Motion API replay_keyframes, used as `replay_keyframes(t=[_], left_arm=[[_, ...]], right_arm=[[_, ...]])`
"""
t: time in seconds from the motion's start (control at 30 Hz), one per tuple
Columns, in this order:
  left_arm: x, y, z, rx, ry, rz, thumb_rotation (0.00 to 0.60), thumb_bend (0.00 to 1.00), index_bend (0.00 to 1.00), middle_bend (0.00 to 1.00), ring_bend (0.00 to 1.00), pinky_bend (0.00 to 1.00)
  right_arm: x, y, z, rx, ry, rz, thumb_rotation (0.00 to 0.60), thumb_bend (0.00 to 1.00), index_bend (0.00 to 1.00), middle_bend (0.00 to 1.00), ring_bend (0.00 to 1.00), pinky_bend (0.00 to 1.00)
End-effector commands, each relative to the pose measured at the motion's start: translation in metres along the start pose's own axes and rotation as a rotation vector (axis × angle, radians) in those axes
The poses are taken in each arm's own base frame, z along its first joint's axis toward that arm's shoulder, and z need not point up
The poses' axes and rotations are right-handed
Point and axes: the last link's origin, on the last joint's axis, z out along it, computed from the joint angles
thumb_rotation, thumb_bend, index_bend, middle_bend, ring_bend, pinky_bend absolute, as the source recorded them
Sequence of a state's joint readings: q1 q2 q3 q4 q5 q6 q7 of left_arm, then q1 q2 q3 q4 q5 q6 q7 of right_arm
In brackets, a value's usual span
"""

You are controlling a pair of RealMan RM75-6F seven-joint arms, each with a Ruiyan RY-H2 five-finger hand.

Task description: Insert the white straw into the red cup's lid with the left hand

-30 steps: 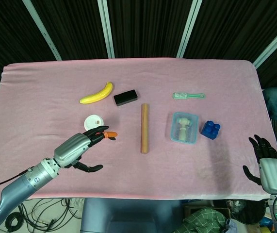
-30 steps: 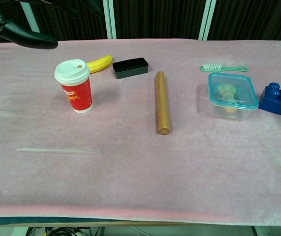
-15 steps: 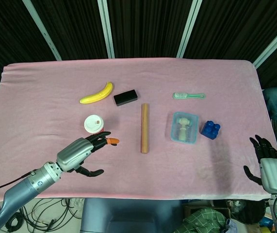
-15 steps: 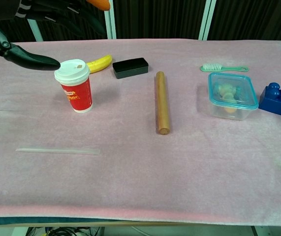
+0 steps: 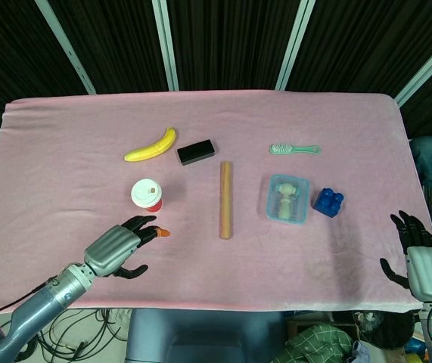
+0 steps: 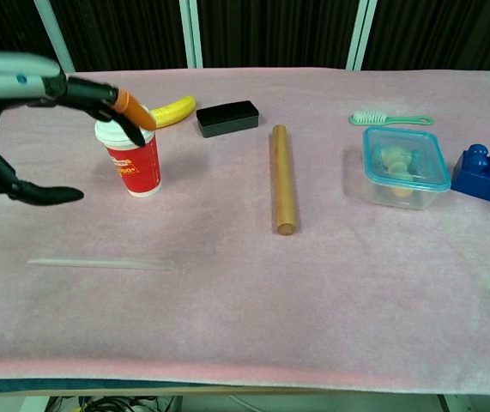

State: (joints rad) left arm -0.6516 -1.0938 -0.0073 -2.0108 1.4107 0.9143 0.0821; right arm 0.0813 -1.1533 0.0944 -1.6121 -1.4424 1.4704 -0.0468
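Left hand drawn back toward the counter's near edge since a second ago, fingers spread and holding a small orange object, red cup just beyond its fingertips, white straw flat below it, right hand open, empty, far aside

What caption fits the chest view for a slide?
Left hand holding a small orange object above white straw lying flat before red cup.

Banana, black box, wooden rod, brush, lidded container, blue block
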Motion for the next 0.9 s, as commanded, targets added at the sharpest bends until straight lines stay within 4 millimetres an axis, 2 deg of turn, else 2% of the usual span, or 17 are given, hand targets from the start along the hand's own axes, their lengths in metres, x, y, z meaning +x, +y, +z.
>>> replay_keyframes(t=[0.03,0.2,0.37,0.57,0.9], left_arm=[[-0.028,-0.005,0.008,0.051,-0.033,0.026,0.6,0.37,0.22,0.2,0.04,0.05],[-0.041,-0.005,0.02,0.091,-0.019,0.032,0.6,0.37,0.24,0.2,0.04,0.05],[-0.05,-0.008,0.033,0.134,0.02,0.062,0.6,0.37,0.31,0.21,0.05,0.05],[-0.065,-0.016,0.037,0.181,0.023,0.098,0.6,0.37,0.37,0.21,0.05,0.05],[-0.079,-0.013,0.053,0.193,0.028,0.163,0.6,0.37,0.39,0.21,0.05,0.05]], right_arm=[[0.0,0.0,0.0,-0.002,-0.001,0.001,0.6,0.23,0.08,0.03,0.06,0.18],[0.0,0.002,0.0,-0.008,-0.001,0.006,0.6,0.23,0.08,0.03,0.06,0.18],[0.0,0.002,0.001,-0.01,-0.003,0.008,0.6,0.23,0.08,0.03,0.06,0.18],[0.0,0.003,0.001,-0.014,-0.004,0.009,0.6,0.23,0.08,0.03,0.06,0.18],[0.0,0.002,0.001,-0.016,-0.004,0.006,0.6,0.23,0.08,0.03,0.06,0.18]])
